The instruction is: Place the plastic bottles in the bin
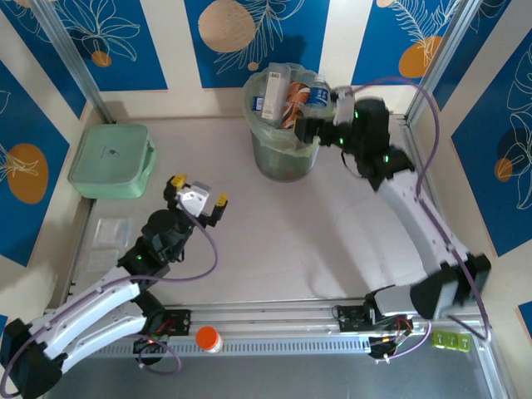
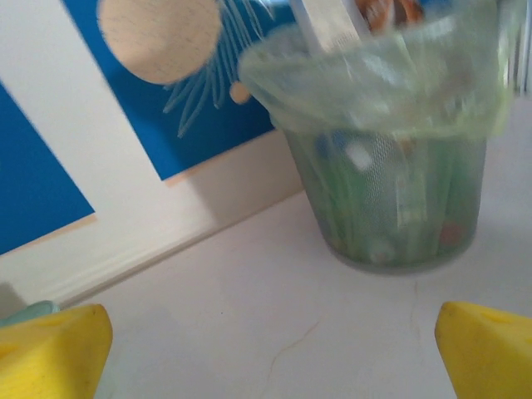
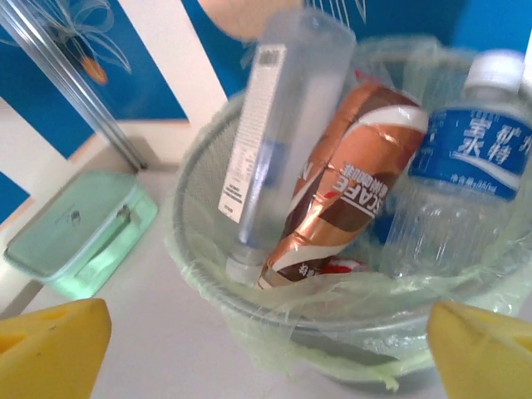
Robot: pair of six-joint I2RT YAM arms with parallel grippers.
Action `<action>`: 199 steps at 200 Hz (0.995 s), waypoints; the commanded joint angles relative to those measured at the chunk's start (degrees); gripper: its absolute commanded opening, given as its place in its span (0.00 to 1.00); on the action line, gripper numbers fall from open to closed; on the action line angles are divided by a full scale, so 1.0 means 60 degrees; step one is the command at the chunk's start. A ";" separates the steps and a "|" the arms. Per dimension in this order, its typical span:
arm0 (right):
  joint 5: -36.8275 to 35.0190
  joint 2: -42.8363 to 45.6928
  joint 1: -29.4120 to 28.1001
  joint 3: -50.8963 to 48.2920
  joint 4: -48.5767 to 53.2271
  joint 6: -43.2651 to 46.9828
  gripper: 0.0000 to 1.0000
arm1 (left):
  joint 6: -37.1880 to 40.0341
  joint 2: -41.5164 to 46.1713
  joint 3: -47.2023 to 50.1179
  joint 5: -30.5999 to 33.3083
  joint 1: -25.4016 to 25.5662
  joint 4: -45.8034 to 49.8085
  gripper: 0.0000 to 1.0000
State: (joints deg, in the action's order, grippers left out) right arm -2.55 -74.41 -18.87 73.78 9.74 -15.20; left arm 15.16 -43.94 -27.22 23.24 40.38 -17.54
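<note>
The bin (image 1: 283,141), grey-green with a pale green liner, stands at the back of the table, packed with plastic bottles. In the right wrist view a clear bottle (image 3: 274,125) stands cap down in the bin (image 3: 249,316), beside a copper-labelled bottle (image 3: 349,174) and a blue-labelled bottle (image 3: 465,166) with a white cap. My right gripper (image 1: 320,118) hovers at the bin's right rim, open (image 3: 266,357), yellow fingertips (image 3: 50,349) wide apart and holding nothing. My left gripper (image 1: 198,198) is open over bare table, left and in front of the bin (image 2: 391,166), with nothing between its fingertips (image 2: 50,349).
A flat mint-green box (image 1: 110,160) lies at the far left, also in the right wrist view (image 3: 75,233). A clear flat plastic piece (image 1: 112,233) rests near the left edge. An orange-capped object (image 1: 208,338) sits on the front rail. Blue patterned walls enclose the table.
</note>
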 commanded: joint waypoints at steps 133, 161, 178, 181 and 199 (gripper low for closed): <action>-0.4549 -0.0658 0.1912 -0.7968 -0.7798 0.1491 0.99 | -0.1628 -0.6422 0.2077 -0.0695 -0.4967 -0.7151 0.99; -0.3328 -0.1391 0.2701 -0.8875 -0.9783 0.0915 0.99 | -0.1903 -0.8124 0.2603 -0.1217 -0.5367 -1.0003 0.99; -0.1730 -0.1739 0.3144 -0.8991 -1.0152 0.0974 0.99 | -0.1870 -0.7797 0.2082 -0.1960 -0.5506 -0.8594 0.99; -0.1780 -0.1993 0.3145 -0.9107 -1.0588 0.0989 0.99 | -0.1792 -0.7799 0.1947 -0.2124 -0.5513 -0.8366 0.99; -0.0967 -0.1945 0.3084 -0.8647 -0.9533 0.1399 0.99 | -0.1683 -0.7657 0.1140 -0.3058 -0.5619 -0.6485 0.99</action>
State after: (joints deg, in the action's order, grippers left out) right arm -18.76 -86.11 -0.12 19.57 -46.98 -7.88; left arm 5.80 -91.53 -14.50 13.93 7.90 -61.58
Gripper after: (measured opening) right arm 0.991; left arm 0.994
